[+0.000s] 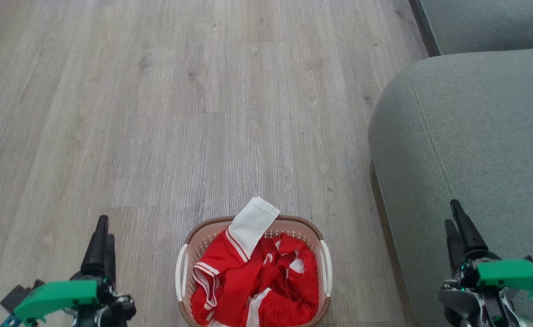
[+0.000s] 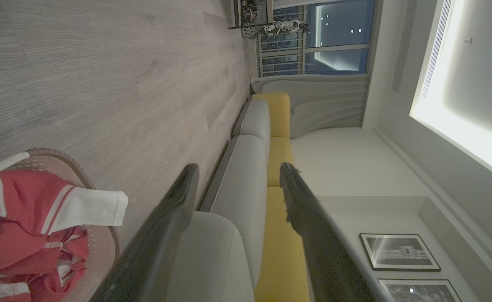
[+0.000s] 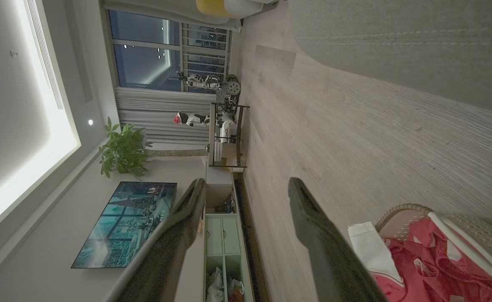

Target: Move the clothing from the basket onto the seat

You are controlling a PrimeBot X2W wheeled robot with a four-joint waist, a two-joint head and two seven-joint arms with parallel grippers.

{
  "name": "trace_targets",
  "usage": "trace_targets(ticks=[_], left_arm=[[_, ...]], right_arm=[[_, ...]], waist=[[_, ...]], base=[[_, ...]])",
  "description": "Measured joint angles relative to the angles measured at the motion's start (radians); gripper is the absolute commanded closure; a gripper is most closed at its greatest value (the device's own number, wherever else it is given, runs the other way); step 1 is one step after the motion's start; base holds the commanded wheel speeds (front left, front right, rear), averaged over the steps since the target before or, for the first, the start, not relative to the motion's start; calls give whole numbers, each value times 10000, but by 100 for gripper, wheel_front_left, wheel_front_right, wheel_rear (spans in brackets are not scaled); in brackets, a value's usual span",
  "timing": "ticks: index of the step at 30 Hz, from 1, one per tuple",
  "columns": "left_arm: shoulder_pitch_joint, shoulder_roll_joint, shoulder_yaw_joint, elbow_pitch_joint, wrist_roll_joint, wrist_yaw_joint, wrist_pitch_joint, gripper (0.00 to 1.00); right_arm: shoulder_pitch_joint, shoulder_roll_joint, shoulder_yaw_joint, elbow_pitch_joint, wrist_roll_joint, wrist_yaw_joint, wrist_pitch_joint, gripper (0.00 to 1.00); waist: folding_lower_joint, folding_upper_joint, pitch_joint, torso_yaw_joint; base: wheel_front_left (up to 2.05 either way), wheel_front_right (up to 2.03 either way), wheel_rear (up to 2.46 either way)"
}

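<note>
The left tool (image 1: 104, 236) hangs low over the pale grey wood-plank floor (image 1: 180, 113), its two long dark fingers spread with nothing between them. The right tool (image 1: 452, 218) is likewise spread and empty, and hangs above the near edge of the large grey-green fabric-upholstered seat (image 1: 475, 136).

Between the tools, on the floor, stands the small cream perforated plastic basket (image 1: 211, 223) with its brown woven-look rim. The bright red soft fabric clothing (image 1: 266, 281) with white stripes is heaped inside it, and a white sleeve (image 1: 252, 222) drapes over the rim farthest from both tools.

I judge the task not yet begun, with the first reach in hand. The next move calls for one tool to swing inward and down over the heap, fingers apart, and pinch a thick fold. It should then lift clear of the rim before carrying the fold toward the seat beneath the right tool.
</note>
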State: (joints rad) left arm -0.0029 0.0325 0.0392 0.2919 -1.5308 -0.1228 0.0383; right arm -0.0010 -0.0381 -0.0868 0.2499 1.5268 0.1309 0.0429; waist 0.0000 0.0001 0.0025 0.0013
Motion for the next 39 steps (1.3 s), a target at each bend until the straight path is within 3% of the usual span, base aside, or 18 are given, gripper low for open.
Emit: trace_targets(ticks=[10,39], left_arm=[[-124,2,-201,-320,1292,-2,-240,0],[-123,4,-652,-840,6531,105,-1053,0]], right_arm=[[1,-17,236,-341,-1049,0,-274,0],[1,-349,936,-995,-5816,0,-1099,0]], waist=[[0,0,-7,-10],[0,0,-26,17]], base=[[0,0,0],[0,0,0]])
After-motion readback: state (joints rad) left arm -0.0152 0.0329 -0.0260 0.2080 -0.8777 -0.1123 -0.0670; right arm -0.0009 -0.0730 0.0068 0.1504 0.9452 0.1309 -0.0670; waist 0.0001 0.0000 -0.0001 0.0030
